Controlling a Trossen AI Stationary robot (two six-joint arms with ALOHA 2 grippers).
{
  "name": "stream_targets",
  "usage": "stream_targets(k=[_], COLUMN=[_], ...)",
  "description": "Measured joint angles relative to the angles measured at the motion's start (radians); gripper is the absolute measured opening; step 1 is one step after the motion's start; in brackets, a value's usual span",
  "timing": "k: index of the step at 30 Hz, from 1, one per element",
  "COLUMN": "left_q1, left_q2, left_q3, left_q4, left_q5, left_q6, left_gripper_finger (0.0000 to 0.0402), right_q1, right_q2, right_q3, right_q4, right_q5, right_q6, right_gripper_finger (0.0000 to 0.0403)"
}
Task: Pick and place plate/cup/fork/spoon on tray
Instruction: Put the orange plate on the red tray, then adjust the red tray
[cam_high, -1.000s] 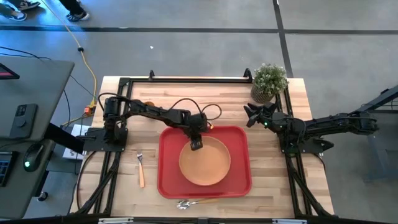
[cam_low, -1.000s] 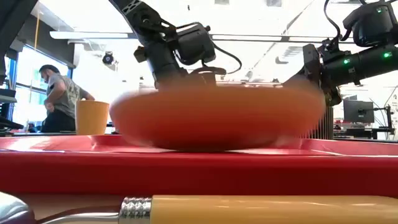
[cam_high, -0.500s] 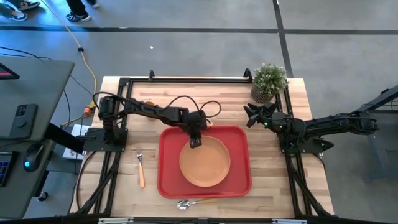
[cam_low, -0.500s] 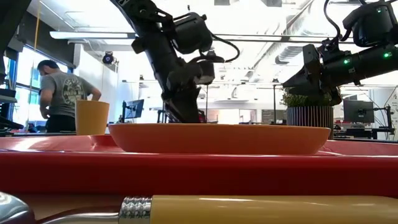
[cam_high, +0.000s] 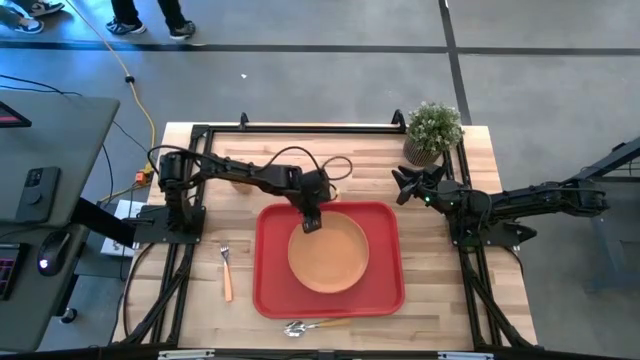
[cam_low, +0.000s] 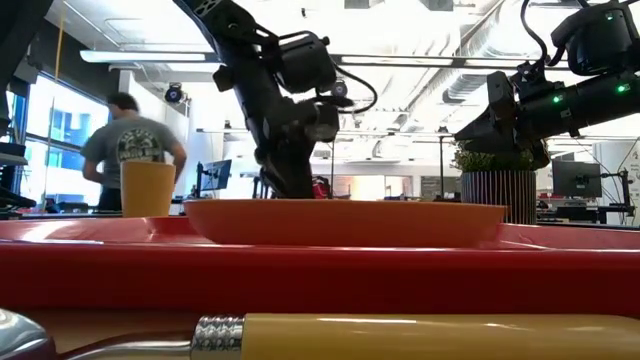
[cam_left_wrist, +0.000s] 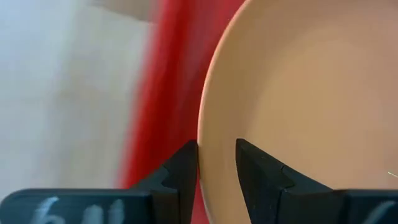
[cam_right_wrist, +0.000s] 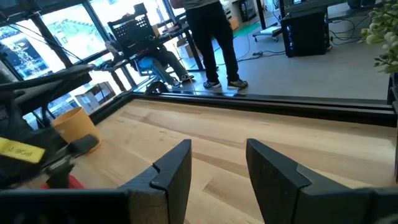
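Note:
The orange plate (cam_high: 330, 255) lies flat in the red tray (cam_high: 268, 290) at mid-table. My left gripper (cam_high: 310, 220) is shut on the plate at its far-left edge. The orange-tan cup (cam_low: 148, 188) stands upright on the table beyond the tray's left end and also shows in the right wrist view (cam_right_wrist: 74, 124). The fork (cam_high: 227, 272) lies on the table left of the tray. The spoon (cam_high: 310, 326) lies along the tray's near side. My right gripper (cam_high: 405, 185) is open and empty, above the table's far right. My left gripper pinches the plate's raised rim (cam_left_wrist: 208, 134) at the plate's far-left edge, one finger outside the rim and one inside over the plate's floor. The fingers come from above, slanting down. The plate sits level with its base on the tray.
A potted plant (cam_high: 433, 130) stands at the far right corner, close behind my right gripper. Bare wood lies right of the tray and along the far edge. A person moves in the room beyond the table's left.
The plate, in motion a second ago, has come to rest flat on the tray. It has then slid a little toward the table's far edge. My left gripper has risen a little and moved only slightly with it toward the far edge, keeping its hold on the rim.

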Motion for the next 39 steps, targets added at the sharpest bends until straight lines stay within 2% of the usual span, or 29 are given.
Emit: stream_targets(k=[6, 12, 18, 27, 32, 39], left_q1=[-0.037, -0.019, 0.013, 0.017, 0.033, 0.071], left_q2=[-0.007, -0.059, -0.114, -0.067, -0.025, 0.004], left_q3=[0.0, 0.002, 0.002, -0.078, -0.081, -0.081], left_q4=[-0.003, -0.016, -0.036, 0.026, 0.037, 0.063], left_q5=[0.015, -0.114, -0.128, -0.123, -0.121, -0.112], left_q6=[0.024, 0.041, 0.103, 0.083, 0.074, 0.098], left_gripper_finger=[0.0086, 0.0087, 0.0073, 0.0027, 0.0004, 0.0002], right_q1=[0.0, 0.0, 0.0, 0.0, 0.0, 0.0], right_q2=[0.0, 0.0, 0.0, 0.0, 0.0, 0.0], right_q3=[0.0, 0.0, 0.0, 0.0, 0.0, 0.0], right_q4=[0.0, 0.004, 0.008, 0.004, 0.004, 0.003], right_q5=[0.0, 0.0, 0.0, -0.002, -0.002, -0.003], right_q6=[0.0, 0.003, 0.003, 0.002, 0.003, 0.01], right_gripper_finger=[0.0144, 0.0144, 0.0144, 0.0144, 0.0144, 0.0144])
